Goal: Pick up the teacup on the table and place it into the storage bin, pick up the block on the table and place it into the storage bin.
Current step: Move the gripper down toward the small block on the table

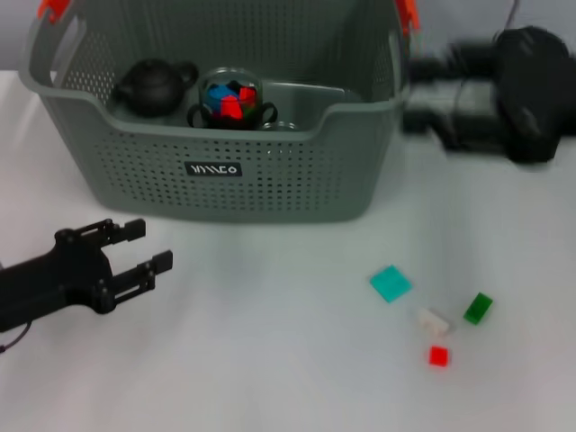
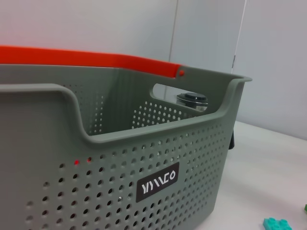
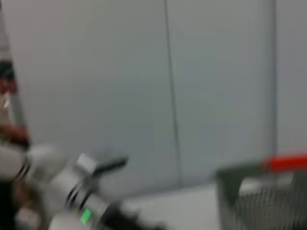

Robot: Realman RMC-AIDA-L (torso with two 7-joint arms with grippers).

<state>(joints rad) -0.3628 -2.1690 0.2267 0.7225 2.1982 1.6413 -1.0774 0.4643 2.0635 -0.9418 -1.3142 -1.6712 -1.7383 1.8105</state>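
Storage bin [image 1: 225, 171] holds one teacup [image 1: 230, 102]; four blocks [image 1: 432, 319] outside; left end effector [image 1: 148, 249] spread wide.

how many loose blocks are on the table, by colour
teal block: 1
green block: 1
white block: 1
red block: 1
total: 4 loose blocks on the table, all in front of the storage bin toward the robot's right

Bin [image 1: 225, 171] ahead — open table [image 1: 270, 360] beside
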